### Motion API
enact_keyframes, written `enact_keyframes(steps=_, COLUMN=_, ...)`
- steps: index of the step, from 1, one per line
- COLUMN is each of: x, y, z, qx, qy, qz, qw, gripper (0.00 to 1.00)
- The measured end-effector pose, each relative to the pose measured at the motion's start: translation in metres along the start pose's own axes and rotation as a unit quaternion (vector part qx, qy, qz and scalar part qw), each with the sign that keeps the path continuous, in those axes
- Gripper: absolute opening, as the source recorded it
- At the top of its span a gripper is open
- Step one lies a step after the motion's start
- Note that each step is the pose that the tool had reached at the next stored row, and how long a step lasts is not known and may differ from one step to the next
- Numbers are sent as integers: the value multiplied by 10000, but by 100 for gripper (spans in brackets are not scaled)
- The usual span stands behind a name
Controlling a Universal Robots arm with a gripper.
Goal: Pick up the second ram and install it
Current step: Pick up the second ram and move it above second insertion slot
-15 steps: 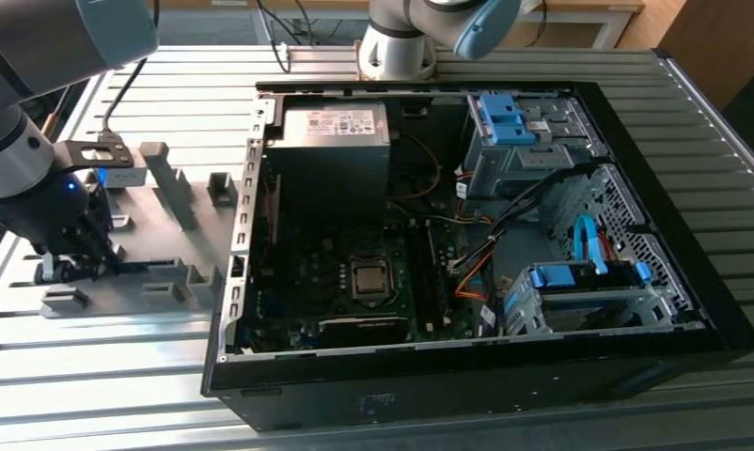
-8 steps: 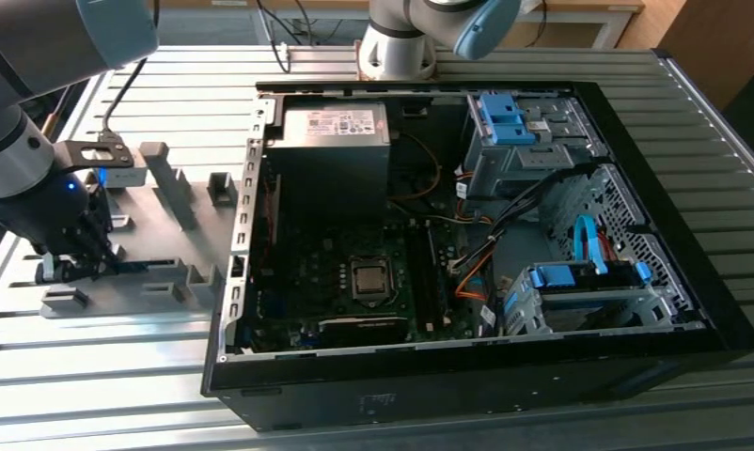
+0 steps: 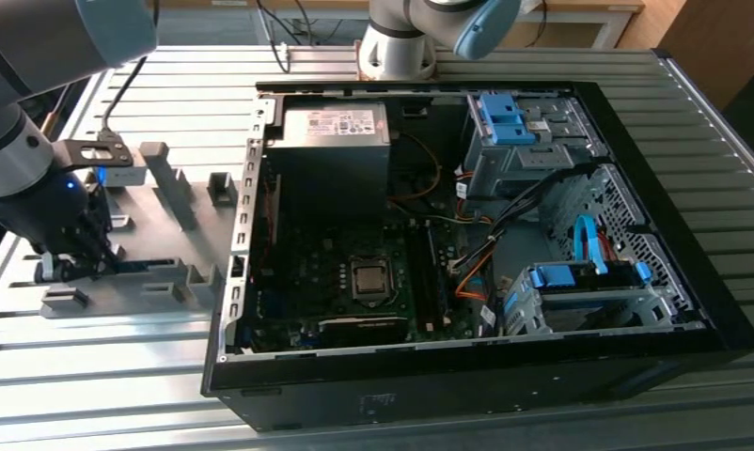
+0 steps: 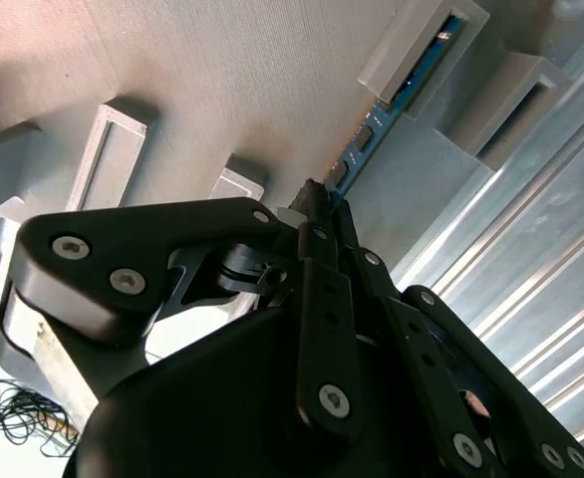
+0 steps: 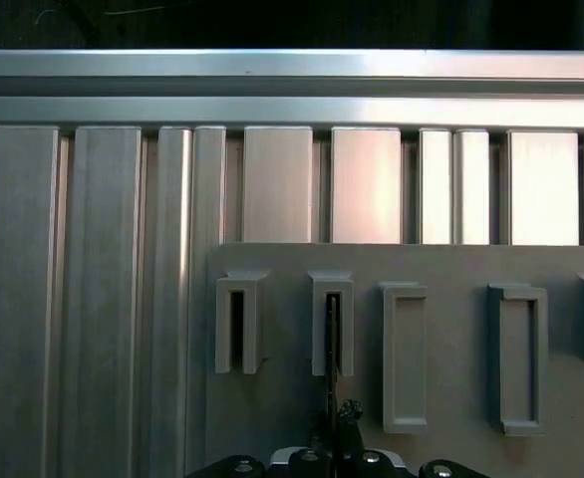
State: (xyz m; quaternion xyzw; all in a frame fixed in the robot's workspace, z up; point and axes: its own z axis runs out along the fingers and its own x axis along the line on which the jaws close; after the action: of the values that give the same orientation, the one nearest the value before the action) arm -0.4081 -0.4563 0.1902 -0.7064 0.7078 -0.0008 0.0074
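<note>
The second ram [image 4: 370, 137] stands on edge in the slots of the grey holder [image 4: 212, 70], top edge held in the gripper. The gripper [image 4: 317, 197] points straight down, fingers pinched narrow on that edge, at the exterior view's left, well apart from the open computer case [image 3: 678, 310].

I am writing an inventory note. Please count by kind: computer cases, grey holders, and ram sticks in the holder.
Computer case: 1
Grey holder: 1
Ram stick in the holder: 1
Total: 3
</note>
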Motion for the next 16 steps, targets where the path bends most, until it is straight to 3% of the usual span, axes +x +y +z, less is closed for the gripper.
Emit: enact_keyframes(steps=16, x=-1, y=-1, z=-96, qx=1, qy=0, qz=0, qw=10000, gripper=14)
